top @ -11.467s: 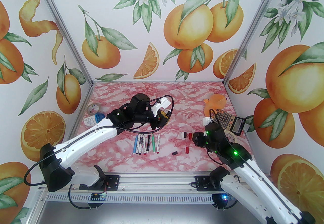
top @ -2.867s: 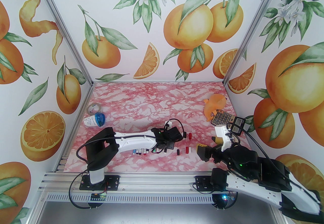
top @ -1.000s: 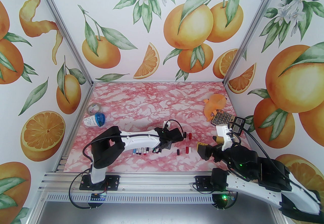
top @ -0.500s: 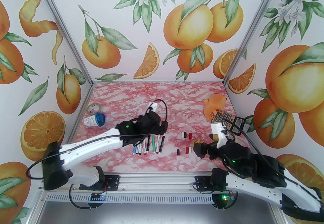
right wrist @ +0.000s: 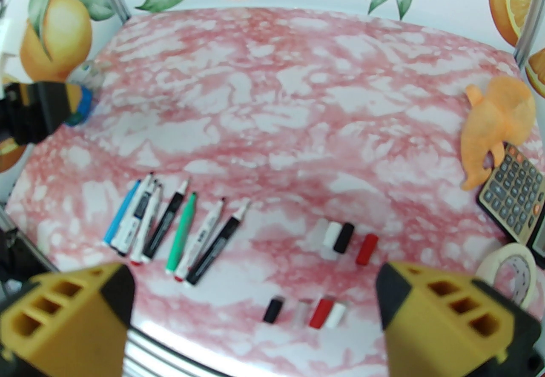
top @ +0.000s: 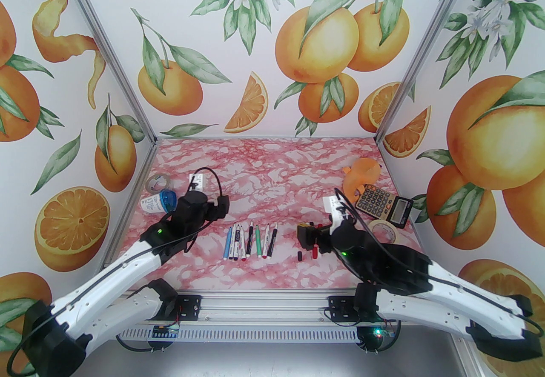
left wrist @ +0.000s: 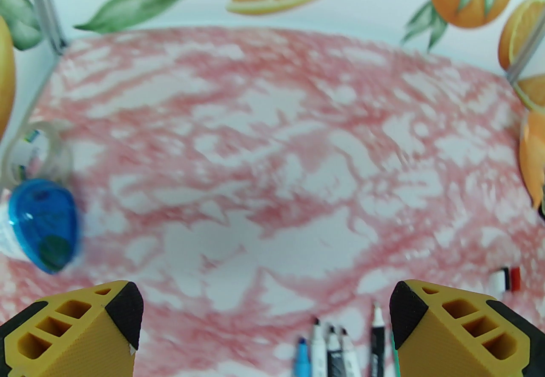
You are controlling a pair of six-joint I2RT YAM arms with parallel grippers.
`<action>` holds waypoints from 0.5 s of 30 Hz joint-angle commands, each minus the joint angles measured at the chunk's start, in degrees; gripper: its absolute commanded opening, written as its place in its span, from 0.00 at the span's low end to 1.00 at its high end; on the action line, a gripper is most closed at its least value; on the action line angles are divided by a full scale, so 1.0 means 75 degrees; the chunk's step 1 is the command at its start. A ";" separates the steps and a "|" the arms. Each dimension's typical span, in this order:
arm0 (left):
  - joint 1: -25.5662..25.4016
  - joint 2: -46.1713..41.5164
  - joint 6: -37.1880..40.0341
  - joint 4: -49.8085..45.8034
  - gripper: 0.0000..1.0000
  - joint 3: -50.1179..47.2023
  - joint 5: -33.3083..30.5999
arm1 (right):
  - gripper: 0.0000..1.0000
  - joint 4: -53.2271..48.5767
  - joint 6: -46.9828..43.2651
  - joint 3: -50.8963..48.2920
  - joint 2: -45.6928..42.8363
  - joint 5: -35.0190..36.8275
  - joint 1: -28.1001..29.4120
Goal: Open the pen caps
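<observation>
Several pens (top: 249,241) lie side by side at the table's front middle, bare tips toward the far wall; the right wrist view shows the pens (right wrist: 179,230) too. Loose pen caps (right wrist: 343,237) in white, black and red lie to their right, and another cluster of caps (right wrist: 321,312) lies nearer the front edge. My right gripper (top: 304,235) hovers open over the caps, nothing between its fingers (right wrist: 391,294). My left gripper (top: 222,208) is open and empty, up and left of the pens. The left wrist view catches pen tips (left wrist: 336,345) low between its fingers (left wrist: 127,307).
A blue-capped bottle (top: 159,201) and a clear tape roll (top: 157,183) sit by the left wall. An orange plush toy (top: 362,175), a calculator (top: 383,203) and a masking tape roll (top: 385,230) crowd the right side.
My left gripper opened at the pen row, leaving a black pen at its right end, then drew back up and left. My right gripper moved left over the caps.
</observation>
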 commanded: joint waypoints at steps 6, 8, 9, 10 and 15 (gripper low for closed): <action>0.1477 -0.0345 0.1411 0.1698 1.00 -0.1113 -0.0026 | 1.00 0.1638 -0.0205 -0.0583 0.0538 -0.0119 -0.0227; 0.1811 -0.0368 0.1821 0.2409 1.00 -0.1416 0.0342 | 1.00 0.1718 -0.0213 -0.0660 0.0667 -0.0171 -0.0301; 0.1909 -0.0381 0.2001 0.2729 1.00 -0.1569 0.0374 | 1.00 0.1704 -0.0220 -0.0678 0.0721 -0.0171 -0.0327; 0.1987 -0.0391 0.2164 0.2998 1.00 -0.1690 0.0353 | 1.00 0.1720 -0.0221 -0.0706 0.0764 -0.0165 -0.0345; 0.2734 -0.0016 0.2947 0.4634 1.00 -0.2343 0.0809 | 1.00 0.2026 -0.0332 -0.1013 0.0813 -0.0025 -0.0545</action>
